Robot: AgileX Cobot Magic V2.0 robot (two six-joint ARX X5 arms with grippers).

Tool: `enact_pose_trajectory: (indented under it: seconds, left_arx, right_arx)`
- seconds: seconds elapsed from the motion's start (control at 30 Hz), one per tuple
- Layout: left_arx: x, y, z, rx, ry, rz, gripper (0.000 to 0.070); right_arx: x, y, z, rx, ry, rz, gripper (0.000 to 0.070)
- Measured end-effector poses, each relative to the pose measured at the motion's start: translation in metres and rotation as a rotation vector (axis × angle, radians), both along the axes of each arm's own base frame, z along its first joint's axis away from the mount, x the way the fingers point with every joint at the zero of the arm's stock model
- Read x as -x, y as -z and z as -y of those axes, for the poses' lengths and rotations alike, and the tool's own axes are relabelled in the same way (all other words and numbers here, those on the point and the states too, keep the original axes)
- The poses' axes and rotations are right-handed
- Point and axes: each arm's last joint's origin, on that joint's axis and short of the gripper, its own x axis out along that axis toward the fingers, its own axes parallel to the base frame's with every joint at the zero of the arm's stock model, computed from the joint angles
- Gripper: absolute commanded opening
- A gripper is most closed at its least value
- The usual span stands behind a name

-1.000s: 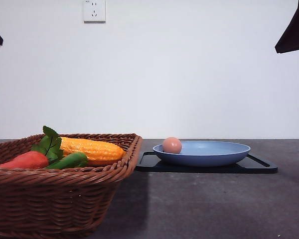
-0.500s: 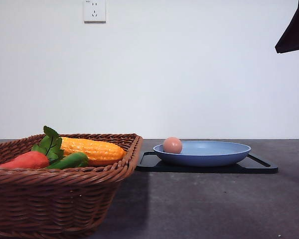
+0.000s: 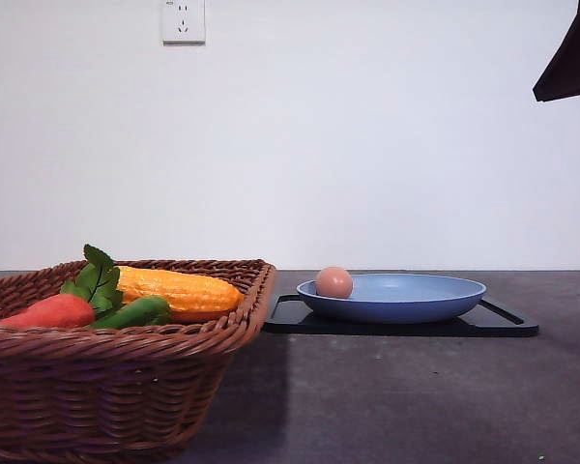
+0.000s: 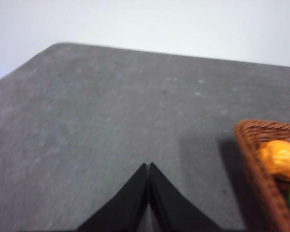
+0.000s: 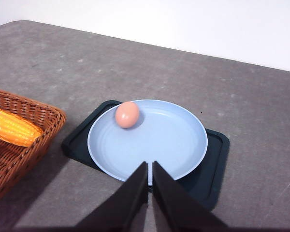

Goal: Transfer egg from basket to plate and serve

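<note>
Resting inside plate (image 5: 169,140) near its rim: egg (image 5: 127,114), outside basket (image 3: 116,387). Pressed closed, gripping nothing: left gripper (image 4: 148,166), right gripper (image 5: 150,165) short of plate.

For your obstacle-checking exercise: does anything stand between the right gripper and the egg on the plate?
Nothing visible does. The right gripper, shut, is held high, short of the plate; the egg lies across bare plate surface.

Left arm's dark corner gone from upper left of front view, far above the basket (image 3: 116,358). Egg (image 3: 333,282) stayed still on the plate (image 3: 416,300).
</note>
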Motion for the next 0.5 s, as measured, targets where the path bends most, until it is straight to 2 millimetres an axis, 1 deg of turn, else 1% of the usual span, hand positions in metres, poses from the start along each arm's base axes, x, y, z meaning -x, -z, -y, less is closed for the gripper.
enact_pose_trajectory:
  seconds: [0.13, 0.5]
  left_arx:
    - [-0.0026, 0.0070, -0.0004, 0.029, -0.010, 0.013, 0.0000]
    - [-0.0029, 0.0074, -0.0005, 0.050, -0.014, 0.022, 0.0000]
  right_arx:
    - [0.0000, 0.0000, 0.0000, 0.000, 0.000, 0.000, 0.0000]
    - [0.0000, 0.0000, 0.0000, 0.000, 0.000, 0.000, 0.0000]
